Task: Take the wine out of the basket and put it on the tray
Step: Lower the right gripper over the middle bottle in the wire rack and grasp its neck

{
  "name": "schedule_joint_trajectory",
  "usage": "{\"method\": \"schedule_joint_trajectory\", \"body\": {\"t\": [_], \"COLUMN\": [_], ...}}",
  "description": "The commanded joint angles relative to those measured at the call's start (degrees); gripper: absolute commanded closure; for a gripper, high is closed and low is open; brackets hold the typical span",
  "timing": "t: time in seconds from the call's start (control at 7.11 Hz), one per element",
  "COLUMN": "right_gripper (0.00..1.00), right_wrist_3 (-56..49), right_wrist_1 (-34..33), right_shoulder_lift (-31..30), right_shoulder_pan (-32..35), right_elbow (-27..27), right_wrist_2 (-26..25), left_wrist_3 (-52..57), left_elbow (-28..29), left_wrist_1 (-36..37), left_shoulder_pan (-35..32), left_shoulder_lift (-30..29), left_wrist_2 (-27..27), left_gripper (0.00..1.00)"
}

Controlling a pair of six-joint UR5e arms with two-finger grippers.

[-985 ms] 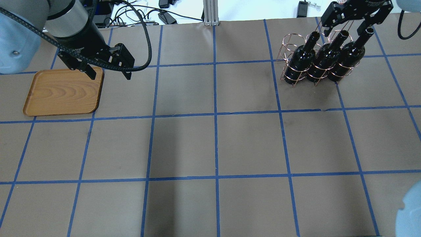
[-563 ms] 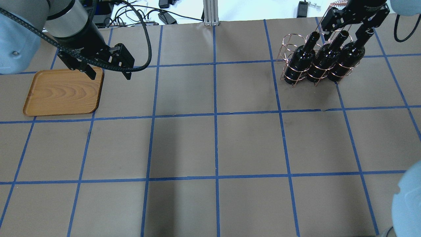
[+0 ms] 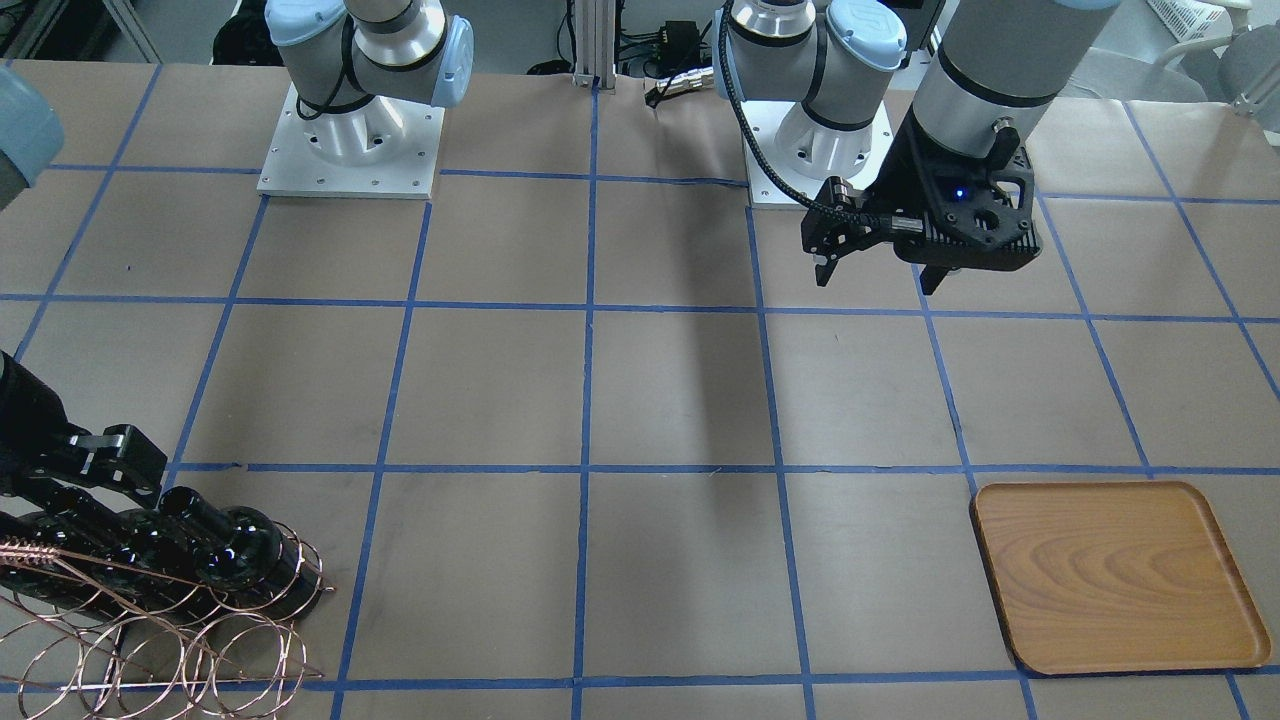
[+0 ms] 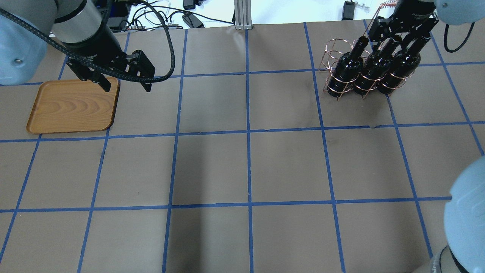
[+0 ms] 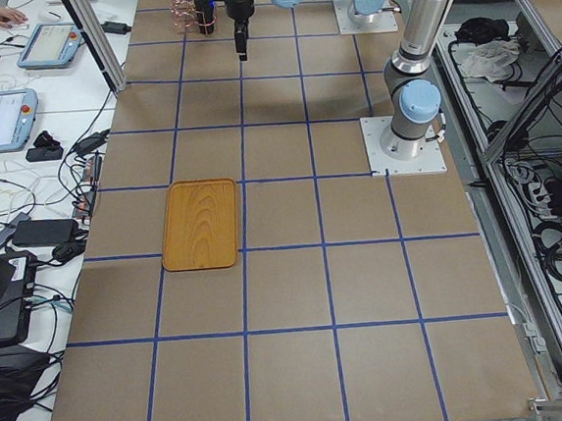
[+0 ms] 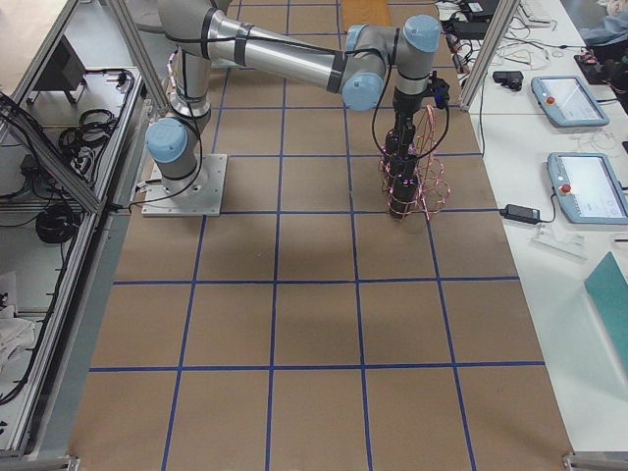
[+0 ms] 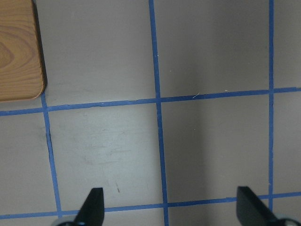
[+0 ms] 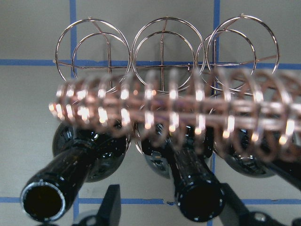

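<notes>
1. Brown paper with a blue tape grid is covering the table [image 4: 246, 167].
2. Left gripper [image 4: 126, 87] is hovering near the wooden tray [image 4: 72, 108], jaws spread wide, holding nothing.
3. I am seeing the right gripper [image 4: 398, 38] straddling the middle wine bottle [image 4: 373, 70] at its neck, jaws apart.
4. That bottle is standing upright in the copper wire basket [image 8: 162, 110], between two more bottles [image 4: 346, 70], well apart from the tray.

1. The tray [image 4: 72, 106] lies on the bench [image 4: 246, 167], at the far left of the robot.
2. The basket [image 4: 332, 47] stands at the far right, well apart from the tray.
3. Three bottles [image 4: 373, 68] stand side by side in the basket, with their necks pointing up.
4. The left fingers [image 4: 106, 84] hang above the bench, near a corner of the tray.
5. The neck of the middle bottle is between the right fingers [image 8: 111, 206].
</notes>
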Motion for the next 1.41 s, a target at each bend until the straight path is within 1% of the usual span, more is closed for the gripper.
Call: {"method": "schedule_joint_trajectory", "body": {"t": [0.0, 0.14, 0.42, 0.56, 0.7, 0.99, 1.27], "right_gripper": [0.59, 0.59, 0.6, 0.65, 0.66, 0.66, 0.65], "right_wrist_3": [-0.09, -0.27, 0.17, 0.26, 0.95, 1.4, 1.49], "right_wrist_1": [-0.37, -1.68, -1.69, -1.69, -1.6, -0.73, 3.21], "right_shoulder_lift": [0.06, 0.24, 0.24, -0.02, -0.55, -3.43, -8.87], "right_shoulder_pan": [-0.49, -1.19, -1.2, -1.2, -1.2, -1.2, -1.03], "right_elbow": [0.0, 0.0, 0.0, 0.0, -0.26, -2.19, -2.29], "right_wrist_2": [-0.06, 0.02, 0.11, 0.11, 0.11, 0.03, 0.02], "left_wrist_3": [0.0, 0.0, 0.0, 0.0, 0.0, 0.0, 0.0], "left_elbow": [-0.05, -0.05, -0.05, -0.05, -0.05, -0.05, 0.04], "left_wrist_1": [0.02, 0.02, -0.07, -0.07, -0.07, -0.07, 0.02], "left_shoulder_pan": [0.0, 0.0, 0.0, 0.0, 0.0, 0.0, 0.09], "left_shoulder_lift": [0.0, 0.0, 0.0, 0.0, 0.0, -0.09, 0.0], "left_wrist_2": [-0.05, 0.04, 0.04, -0.05, -0.05, -0.05, -0.05], "left_gripper": [0.0, 0.0, 0.0, 0.0, 0.0, 0.0, 0.0]}}
